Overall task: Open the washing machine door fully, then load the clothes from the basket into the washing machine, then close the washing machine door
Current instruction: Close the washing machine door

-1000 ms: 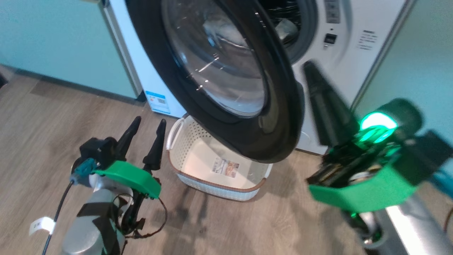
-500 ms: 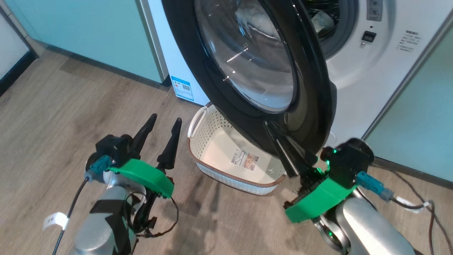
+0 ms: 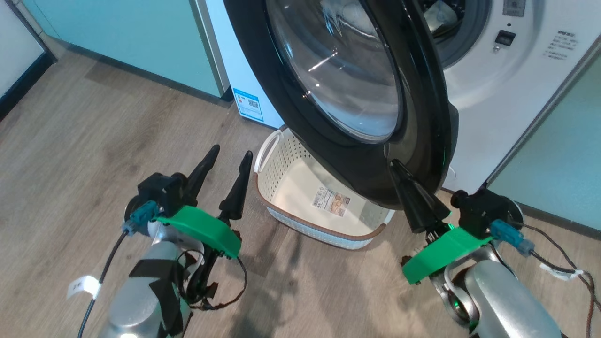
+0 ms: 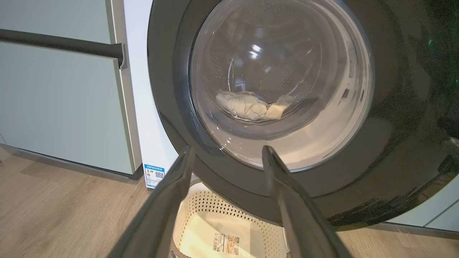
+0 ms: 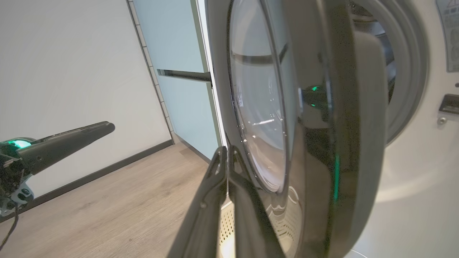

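The washing machine door, glossy black with a bulging glass bowl, stands partly open on the white washing machine. Through the glass I see pale cream clothes with blue lines lying in the drum. The cream basket sits on the floor under the door and holds nothing but its paper label. My left gripper hovers open to the left of the basket, facing the door. My right gripper is shut and empty, with its tip at the door's lower rim; whether it touches is unclear.
Pale mint green cabinets flank the machine on both sides. A blue sticker sits low on the machine's left corner. Wood floor stretches open to the left. Cables trail on the floor at the lower right.
The head camera has shifted. My right arm has come down and drawn back, bringing its shut fingers from high by the machine's front to the door's lower rim. The left arm kept its pose.
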You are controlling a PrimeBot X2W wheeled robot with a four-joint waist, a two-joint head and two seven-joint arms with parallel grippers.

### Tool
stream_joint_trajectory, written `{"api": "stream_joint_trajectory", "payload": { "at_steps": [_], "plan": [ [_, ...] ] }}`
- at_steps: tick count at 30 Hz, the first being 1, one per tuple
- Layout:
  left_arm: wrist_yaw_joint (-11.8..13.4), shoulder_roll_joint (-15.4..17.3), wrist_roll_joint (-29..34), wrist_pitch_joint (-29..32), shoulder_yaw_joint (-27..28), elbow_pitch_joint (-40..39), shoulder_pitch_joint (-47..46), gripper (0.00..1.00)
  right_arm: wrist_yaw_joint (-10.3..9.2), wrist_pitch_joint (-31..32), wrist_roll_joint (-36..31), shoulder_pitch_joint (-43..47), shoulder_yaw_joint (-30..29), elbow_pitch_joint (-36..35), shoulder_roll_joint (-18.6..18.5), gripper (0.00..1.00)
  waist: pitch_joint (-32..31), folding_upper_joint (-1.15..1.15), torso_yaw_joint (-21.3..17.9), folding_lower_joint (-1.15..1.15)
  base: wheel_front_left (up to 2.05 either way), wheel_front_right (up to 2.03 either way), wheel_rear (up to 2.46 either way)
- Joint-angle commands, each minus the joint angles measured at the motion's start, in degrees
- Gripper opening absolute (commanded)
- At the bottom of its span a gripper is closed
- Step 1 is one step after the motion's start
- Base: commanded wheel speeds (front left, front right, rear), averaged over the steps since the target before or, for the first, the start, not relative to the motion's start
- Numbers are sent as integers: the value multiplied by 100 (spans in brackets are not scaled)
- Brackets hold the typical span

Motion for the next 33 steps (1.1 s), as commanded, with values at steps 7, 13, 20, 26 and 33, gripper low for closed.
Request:
{"api": "stream_joint_trajectory", "payload": {
  "at_steps": [7, 13, 20, 26, 33],
  "plan": [
    [-7, 59, 57, -35, 209, -228, -317, 100, 25, -14, 14, -258, -287, 13, 125, 0, 155, 0, -26, 0, 0, 0, 0],
    [-7, 57, 56, -35, 196, -251, -330, 100, 25, -14, -46, -292, -659, 52, 132, 0, 241, 0, -24, 0, 0, 0, 0],
    [-7, 33, 32, -35, 214, -267, -361, 100, 25, -14, -180, -367, -1191, 201, 133, 0, 373, 0, -13, 0, 0, 0, 0],
    [-7, -42, -25, -35, 246, -307, -382, 100, 25, -14, -160, -680, -1723, 496, 134, 0, 591, 0, 3, 0, 0, 0, 0],
    [-7, -110, -35, -35, 284, -361, -499, 100, 25, -14, -190, -1387, -2297, 969, 134, 0, 953, 0, -8, 0, 0, 0, 0]
  ]
}}
